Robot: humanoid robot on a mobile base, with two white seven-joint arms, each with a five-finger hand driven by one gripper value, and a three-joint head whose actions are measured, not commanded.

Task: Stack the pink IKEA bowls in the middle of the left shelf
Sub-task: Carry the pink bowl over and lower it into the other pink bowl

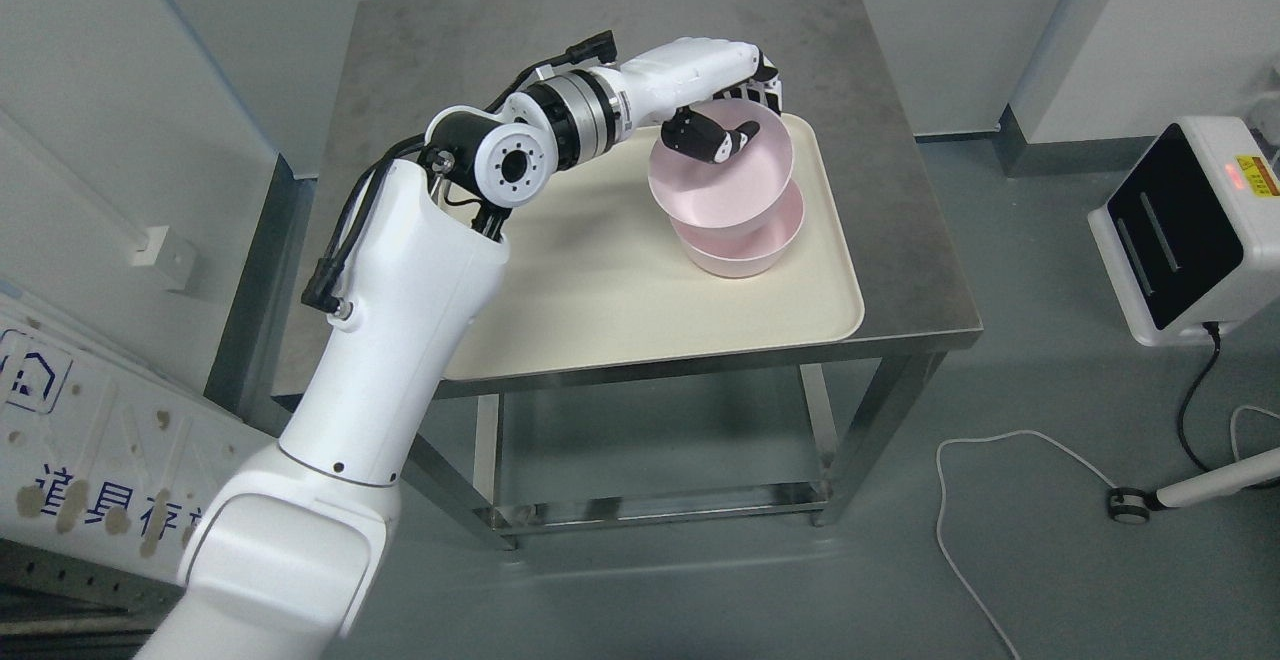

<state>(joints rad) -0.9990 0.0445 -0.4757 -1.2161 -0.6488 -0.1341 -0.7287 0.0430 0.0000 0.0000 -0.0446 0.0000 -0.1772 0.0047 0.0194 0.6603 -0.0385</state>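
— Steel table [900, 240] on a grey floor, cream tray [600, 280] on top. Where are the bowls?

— Both on the tray's right side. The lower bowl [745, 250] sits flat; the upper bowl [720, 180] is tilted, partly inside it.

— Why tilted?

— The left hand [722, 105] is clamped on its far rim, thumb [715, 140] inside, fingers behind. Probably a pinch on the rim so the bowl can be set down into the other.

— Stacked, then?

— Not quite, I'd say; the upper bowl isn't level. No shelf in view.

— Right arm?

— Not visible.
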